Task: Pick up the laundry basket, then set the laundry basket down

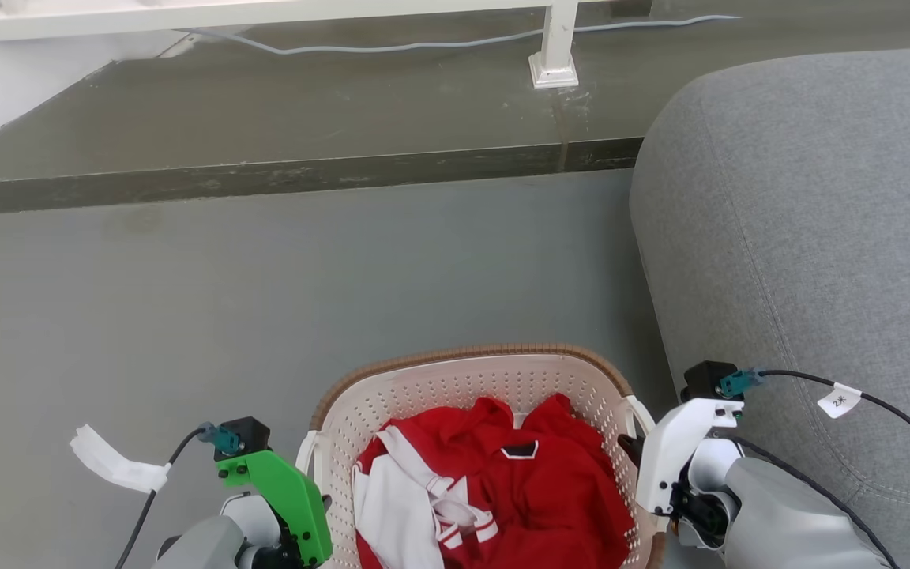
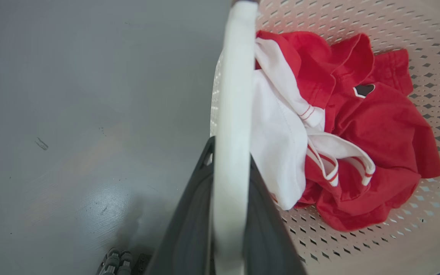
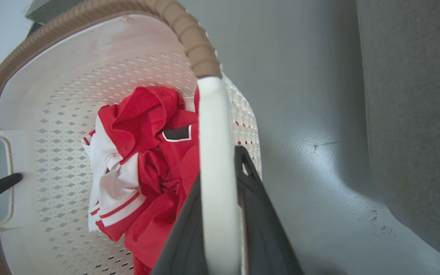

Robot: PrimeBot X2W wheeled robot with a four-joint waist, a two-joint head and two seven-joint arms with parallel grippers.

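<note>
I have the laundry basket [image 1: 471, 357] at 6 o'clock in my head view, with a red and white garment [image 1: 518, 490] bunched inside it. My left gripper [image 2: 229, 152] is clamped on the white handle [image 2: 234, 84] at the basket's 9 o'clock. My right gripper [image 3: 220, 170] grips the other handle [image 3: 212, 126] at 3 o'clock. A grey sofa [image 1: 802, 237] sits at 2 o'clock across the grey floor [image 1: 265, 300].

Floor [image 1: 265, 300] open left of laundry basket [image 1: 455, 387], sofa [image 1: 802, 237] close on right
</note>
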